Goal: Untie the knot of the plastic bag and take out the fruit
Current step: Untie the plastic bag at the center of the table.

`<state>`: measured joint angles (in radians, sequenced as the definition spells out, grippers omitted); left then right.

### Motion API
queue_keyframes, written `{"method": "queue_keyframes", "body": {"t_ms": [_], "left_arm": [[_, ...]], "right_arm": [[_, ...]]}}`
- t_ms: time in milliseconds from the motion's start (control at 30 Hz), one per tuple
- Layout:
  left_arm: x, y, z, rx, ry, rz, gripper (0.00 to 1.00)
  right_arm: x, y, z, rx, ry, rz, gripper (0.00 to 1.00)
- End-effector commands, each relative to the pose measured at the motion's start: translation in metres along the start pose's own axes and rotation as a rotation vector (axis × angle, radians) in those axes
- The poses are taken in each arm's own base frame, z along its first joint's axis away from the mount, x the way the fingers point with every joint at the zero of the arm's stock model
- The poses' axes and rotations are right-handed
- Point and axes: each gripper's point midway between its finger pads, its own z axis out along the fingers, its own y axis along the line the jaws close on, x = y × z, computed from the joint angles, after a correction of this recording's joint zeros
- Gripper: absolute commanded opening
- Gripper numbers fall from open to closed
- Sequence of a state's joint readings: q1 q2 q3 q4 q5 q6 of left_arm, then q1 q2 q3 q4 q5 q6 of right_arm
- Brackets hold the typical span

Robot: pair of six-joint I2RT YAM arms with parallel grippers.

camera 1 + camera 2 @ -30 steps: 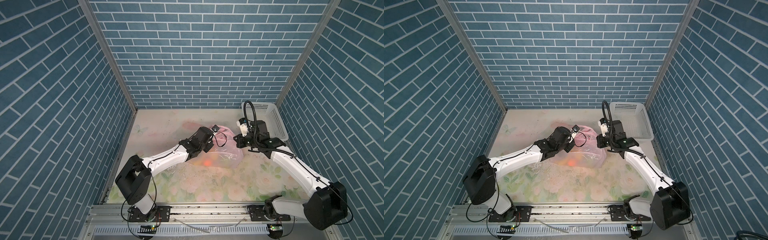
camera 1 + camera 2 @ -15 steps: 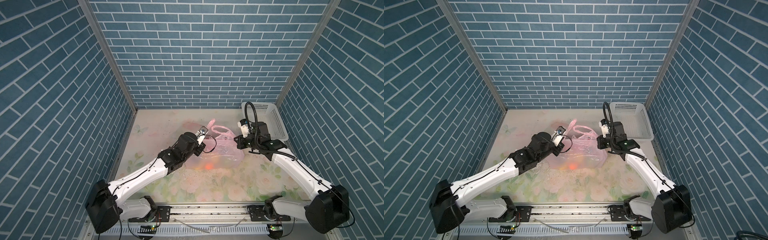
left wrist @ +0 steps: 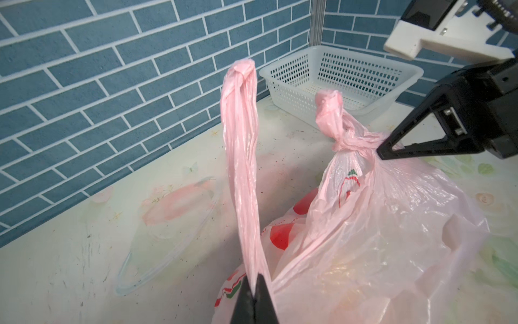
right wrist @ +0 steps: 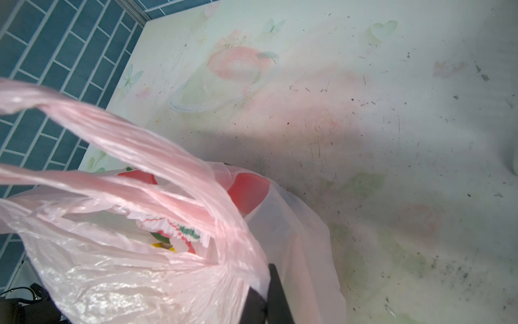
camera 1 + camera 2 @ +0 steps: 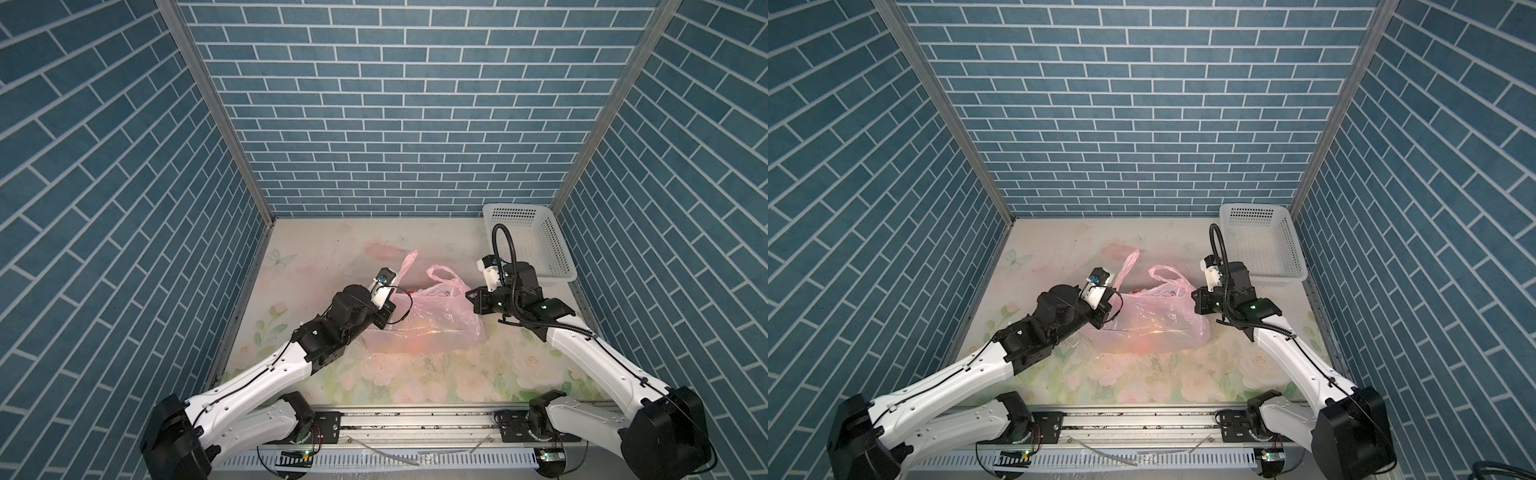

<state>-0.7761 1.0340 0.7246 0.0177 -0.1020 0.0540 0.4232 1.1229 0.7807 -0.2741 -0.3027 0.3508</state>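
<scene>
Left gripper (image 3: pixel 253 294), clamped on long pale-pink film handle (image 3: pixel 241 157), had drawn back; handles parted, small tight knot (image 3: pixel 347 143) seemingly loosened. Right gripper (image 3: pixel 379 153) pinched thin translucent pink plastic bag (image 5: pixel 432 320) at desk (image 5: pixel 332 257) centre; glossy fruit (image 5: pixel 417 343) inside.

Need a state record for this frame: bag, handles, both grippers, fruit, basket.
plastic bag: lying on the table, mouth partly open
long handle: stretched out from the left fingers, not tied to the other handle
short handle: free end up, twisted bunch at its base
left gripper: fingers shut on the long handle
right gripper: fingers shut on bag film beside the bunch
fruit: inside the bag, orange shape showing through the film
basket: far right corner, no fruit seen in it
</scene>
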Motion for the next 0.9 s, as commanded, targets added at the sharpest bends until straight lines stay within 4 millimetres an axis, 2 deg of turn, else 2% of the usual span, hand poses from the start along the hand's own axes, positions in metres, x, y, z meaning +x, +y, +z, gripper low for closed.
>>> {"method": "queue_keyframes", "body": {"t_ms": [0, 233, 433, 533, 633, 733, 867], "left_arm": [[-0.034, 0.02, 0.018, -0.015, -0.091, -0.027, 0.0], [-0.077, 0.049, 0.06, 0.012, -0.201, -0.035, 0.0], [-0.1, 0.049, 0.074, 0.059, -0.267, -0.039, 0.0], [-0.103, 0.044, 0.067, 0.09, -0.298, -0.054, 0.0], [-0.101, 0.031, 0.047, 0.158, -0.33, -0.068, 0.0], [-0.094, 0.012, 0.02, 0.26, -0.338, -0.076, 0.0], [-0.073, -0.014, -0.011, 0.358, -0.316, -0.069, 0.0]], "right_arm": [[-0.029, 0.002, -0.004, 0.02, -0.097, -0.003, 0.0], [-0.05, -0.012, -0.009, 0.089, -0.175, -0.018, 0.0], [-0.064, -0.015, -0.029, 0.118, -0.234, -0.042, 0.0], [-0.069, -0.011, -0.038, 0.107, -0.253, -0.057, 0.0], [-0.067, -0.001, -0.043, 0.058, -0.25, -0.064, 0.0], [-0.051, 0.009, -0.042, -0.009, -0.188, -0.045, 0.0], [-0.02, 0.015, -0.041, -0.062, -0.071, -0.032, 0.02]]}}
